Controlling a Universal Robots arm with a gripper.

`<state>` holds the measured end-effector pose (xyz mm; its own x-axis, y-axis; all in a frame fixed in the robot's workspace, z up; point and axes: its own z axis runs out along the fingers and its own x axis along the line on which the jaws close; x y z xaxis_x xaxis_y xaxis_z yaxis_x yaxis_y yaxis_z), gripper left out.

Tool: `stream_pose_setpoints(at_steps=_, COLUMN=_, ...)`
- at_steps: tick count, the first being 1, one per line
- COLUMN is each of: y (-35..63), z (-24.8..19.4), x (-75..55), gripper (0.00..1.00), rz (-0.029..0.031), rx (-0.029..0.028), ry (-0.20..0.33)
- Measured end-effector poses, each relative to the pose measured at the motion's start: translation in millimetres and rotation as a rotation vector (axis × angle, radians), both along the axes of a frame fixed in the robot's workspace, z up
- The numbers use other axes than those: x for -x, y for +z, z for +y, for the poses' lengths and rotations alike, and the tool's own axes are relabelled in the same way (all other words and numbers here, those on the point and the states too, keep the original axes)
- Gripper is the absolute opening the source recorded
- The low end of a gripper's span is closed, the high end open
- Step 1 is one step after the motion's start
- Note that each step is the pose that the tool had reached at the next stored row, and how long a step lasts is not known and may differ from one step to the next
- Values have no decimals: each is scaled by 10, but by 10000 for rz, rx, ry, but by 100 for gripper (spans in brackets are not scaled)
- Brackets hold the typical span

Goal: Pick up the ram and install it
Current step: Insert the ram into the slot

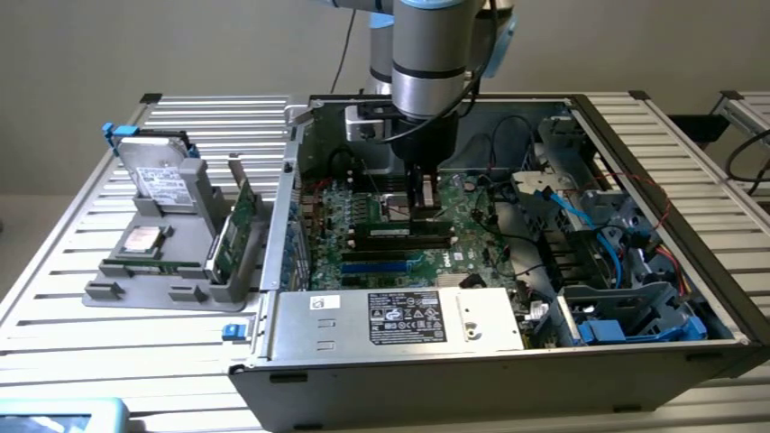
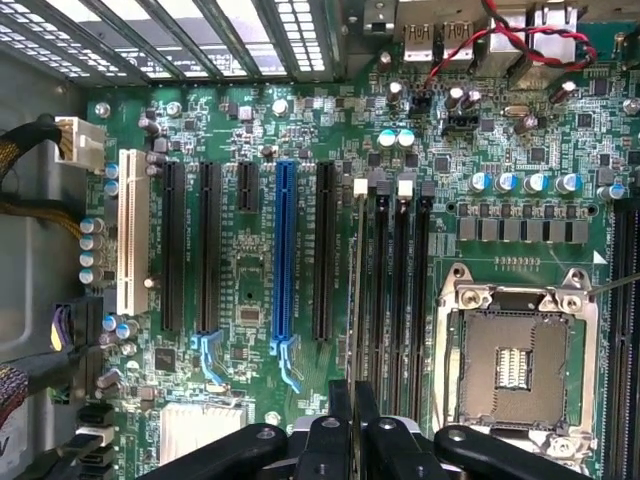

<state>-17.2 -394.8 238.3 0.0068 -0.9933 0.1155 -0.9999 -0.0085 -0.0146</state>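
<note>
A slatted aluminium table (image 1: 121, 352) carries an open computer case (image 1: 481, 383), a grey parts tray (image 1: 144, 293) just beside it on the exterior view's left, and a pale blue object (image 1: 60, 413) at a corner.

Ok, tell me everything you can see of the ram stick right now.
The ram appears edge-on in the wrist view as a thin greenish sliver, upright, clamped in the gripper. It stands over the memory slot farthest from the empty processor socket. Whether it is fully seated cannot be told; its chips are hidden.
</note>
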Motion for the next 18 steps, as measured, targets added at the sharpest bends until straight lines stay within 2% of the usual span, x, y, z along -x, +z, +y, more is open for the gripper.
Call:
stream_pose_setpoints(at_steps=3, y=-13, z=21, x=0, gripper=13, rz=-2, rx=147, ry=19)
stream_pose_setpoints(at_steps=4, y=-16, z=25, x=-1, gripper=13, rz=-6, rx=172, ry=29)
stream_pose_setpoints(at_steps=6, y=-19, z=30, x=-1, gripper=13, rz=-38, rx=178, ry=45)
stream_pose_setpoints(at_steps=9, y=-25, z=32, x=-1, gripper=13, rz=-152, rx=177, ry=47)
stream_pose_setpoints(at_steps=18, y=-39, z=43, x=-1, gripper=13, rz=-155, rx=161, ry=47)
